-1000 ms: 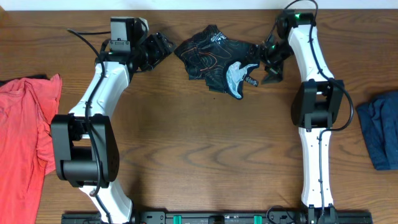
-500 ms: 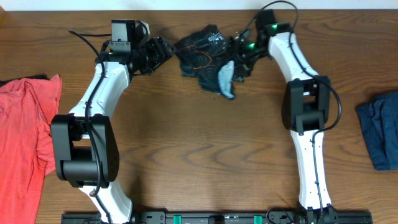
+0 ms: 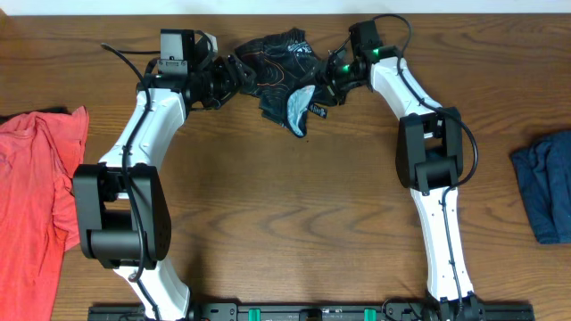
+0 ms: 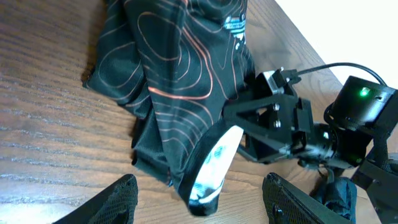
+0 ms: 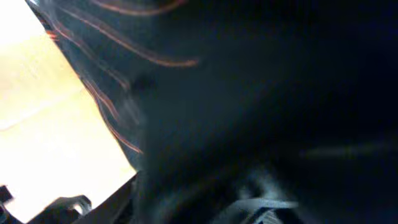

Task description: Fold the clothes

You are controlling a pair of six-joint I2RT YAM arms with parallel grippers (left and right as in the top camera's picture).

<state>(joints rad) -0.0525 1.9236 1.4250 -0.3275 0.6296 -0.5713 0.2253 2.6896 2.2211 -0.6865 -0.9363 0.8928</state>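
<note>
Jersey (image 3: 278, 67) is bunched in a crumpled heap at the far centre of the table (image 3: 285, 205), not flat. Black with orange contour lines; pale grey collar lining (image 3: 299, 107) is turned out and pokes from the near edge of the heap. Left wrist cam shows the same: jersey (image 4: 180, 81) folded over itself, lining (image 4: 214, 158) curling out at the bottom, small white logo near the top.

Right gripper (image 3: 328, 82) is at the jersey's right edge, touching it. From the left wrist cam the right gripper (image 4: 239, 118) has its fingers part open and closing at the cloth beside the lining, tips buried in the fold, not yet pinched on the jersey. Right wrist cam is filled by dark fabric (image 5: 249, 93) right up close, blurred; own fingers not readable there.

Left gripper (image 3: 234, 76) sits just at the jersey's left edge. Its fingers (image 4: 121, 199) are spread wide at the bottom of its own view, nothing between them, left gripper (image 4: 199, 186) facing the heap.

Red cloth (image 3: 36, 178) lies at the table's left edge, blue cloth (image 3: 544, 183) at the right edge, both well apart from the jersey.
</note>
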